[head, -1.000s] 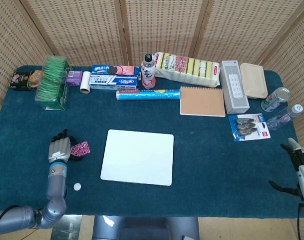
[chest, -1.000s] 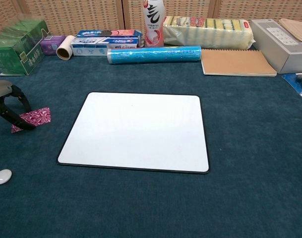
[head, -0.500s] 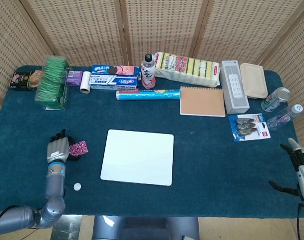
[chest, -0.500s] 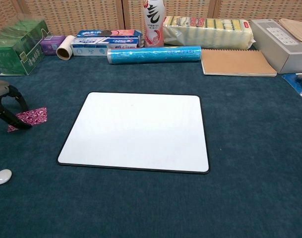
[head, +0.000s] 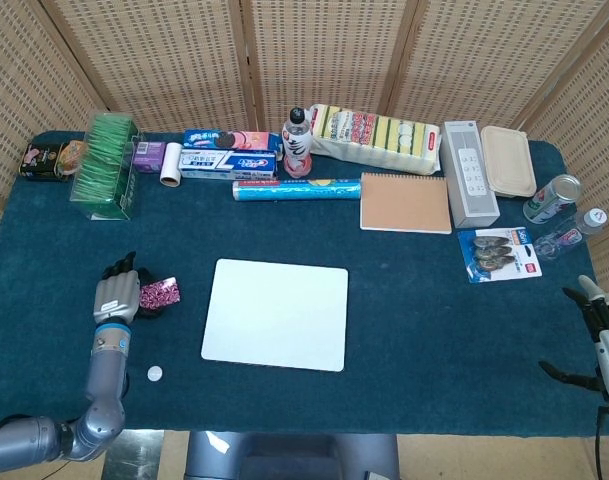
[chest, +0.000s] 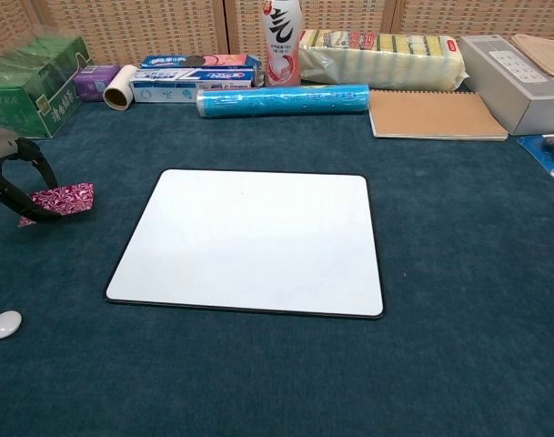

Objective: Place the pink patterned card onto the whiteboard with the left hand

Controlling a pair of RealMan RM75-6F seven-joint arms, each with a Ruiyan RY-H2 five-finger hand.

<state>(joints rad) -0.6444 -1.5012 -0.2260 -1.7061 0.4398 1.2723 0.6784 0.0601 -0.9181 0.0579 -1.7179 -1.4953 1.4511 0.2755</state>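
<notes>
The pink patterned card (head: 163, 292) (chest: 65, 198) sits left of the whiteboard (head: 276, 313) (chest: 249, 241), its left edge pinched in the dark fingers (chest: 22, 187) of my left hand (head: 117, 293). In the chest view the card looks raised slightly off the blue cloth. A gap of cloth separates card and board. My right hand (head: 601, 330) hangs at the table's far right edge, fingers apart and holding nothing.
A small white disc (head: 155, 373) (chest: 5, 324) lies near the front edge by my left forearm. Along the back stand a green box (head: 108, 165), a cookie box, a blue-and-white box, a bottle (head: 298, 143), a blue roll (head: 296, 188) and a notebook (head: 405, 202).
The left hand has shifted away from the front edge with the card in its fingers, and the card now sits higher and a little nearer the whiteboard. The right hand has stayed still.
</notes>
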